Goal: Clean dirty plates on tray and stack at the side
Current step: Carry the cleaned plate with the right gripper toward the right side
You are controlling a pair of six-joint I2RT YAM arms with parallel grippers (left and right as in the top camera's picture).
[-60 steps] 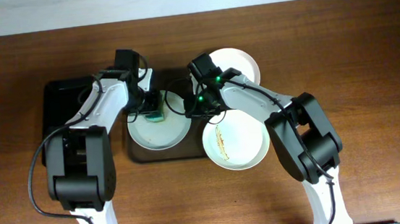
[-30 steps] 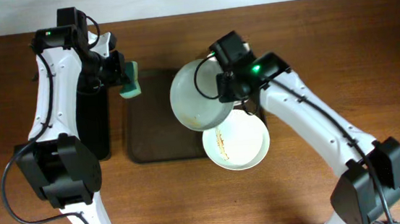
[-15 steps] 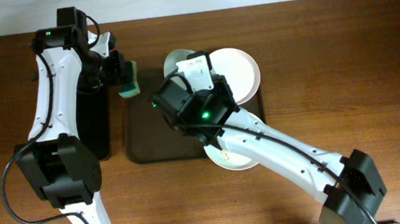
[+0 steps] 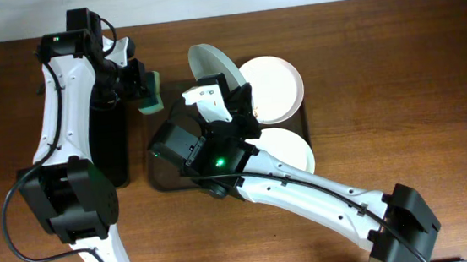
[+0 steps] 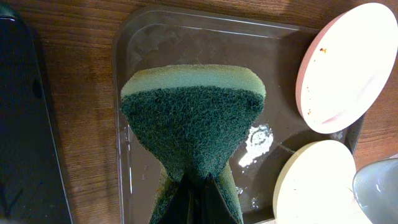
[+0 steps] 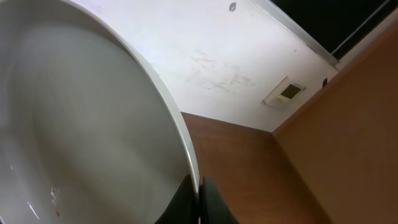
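Right wrist: plate rim inside right end effector; clamped.

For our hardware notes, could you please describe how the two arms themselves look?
The left arm and right arm both have white tubular links, bulky black joint housings, black cables alongside and a small green light. The jaws are black.
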